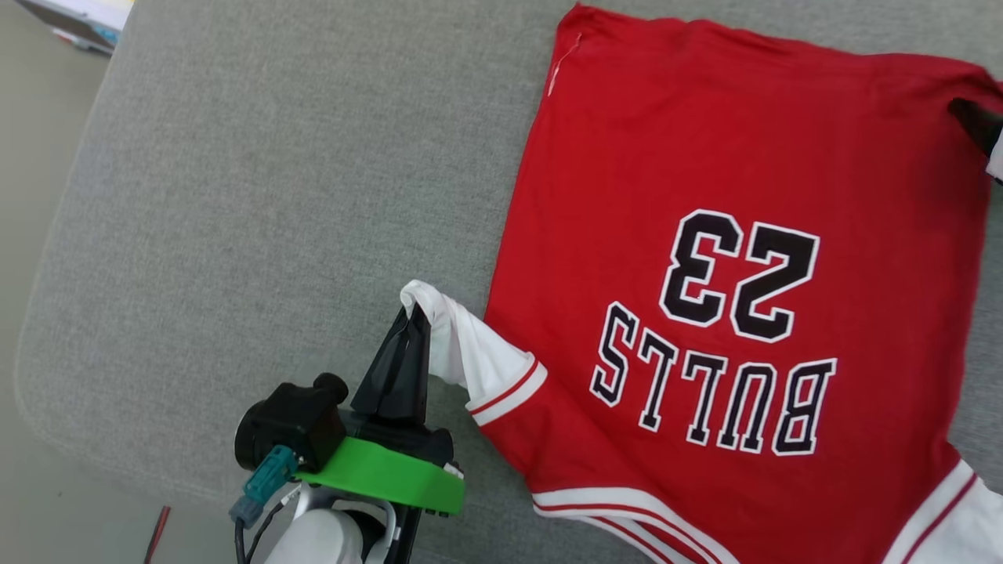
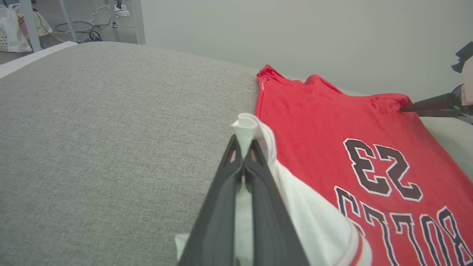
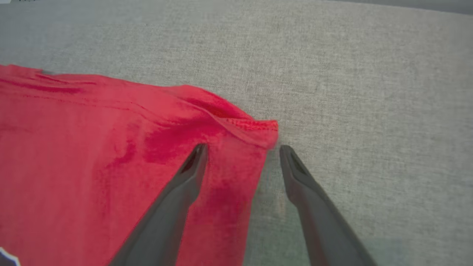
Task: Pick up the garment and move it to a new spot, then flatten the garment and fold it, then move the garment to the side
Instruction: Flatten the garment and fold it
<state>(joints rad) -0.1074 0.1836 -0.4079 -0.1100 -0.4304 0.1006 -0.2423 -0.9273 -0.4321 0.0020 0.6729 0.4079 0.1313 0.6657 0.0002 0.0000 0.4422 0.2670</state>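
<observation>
At the lower left of the head view, the left gripper (image 1: pixel 414 313) (image 2: pixel 244 142) has its jaws clenched on the bunched tip of the white sleeve (image 1: pixel 478 356) (image 2: pixel 303 207), lifting it slightly off the grey cushion (image 1: pixel 274 196) (image 2: pixel 111 129) (image 3: pixel 369 92). The red garment (image 1: pixel 705 157) (image 2: pixel 314 118) (image 3: pixel 92 147) lies spread flat across the right half of the frame, its black "BULLS 23" print upside down. At the upper right edge, the right gripper (image 1: pixel 975 121) (image 2: pixel 406 108) (image 3: pixel 242 148) is at the hem corner. Its jaws are released and wide apart, one finger over red cloth and the other over the cushion, grasping nothing.
</observation>
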